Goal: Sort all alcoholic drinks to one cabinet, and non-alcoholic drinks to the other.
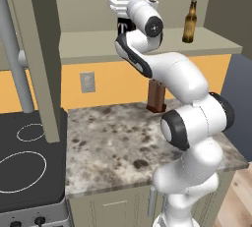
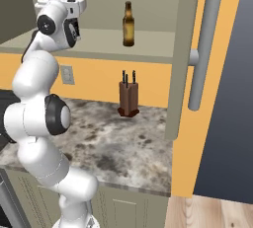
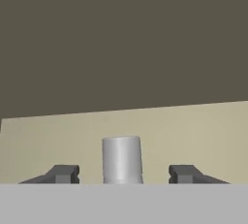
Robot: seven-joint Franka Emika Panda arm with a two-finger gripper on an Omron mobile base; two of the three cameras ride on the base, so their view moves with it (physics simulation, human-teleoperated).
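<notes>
Pale bottle neck [image 3: 122, 160] stands between gripper's [image 3: 124, 173] parted fingers, untouched.

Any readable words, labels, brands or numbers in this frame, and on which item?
None can be read.
Brown beer bottle on the cabinet shelf: no legible label.
Bottle between the claw fingers: just its plain pale neck is in sight, no print.
Wall outlet and knife block: unmarked.
</notes>
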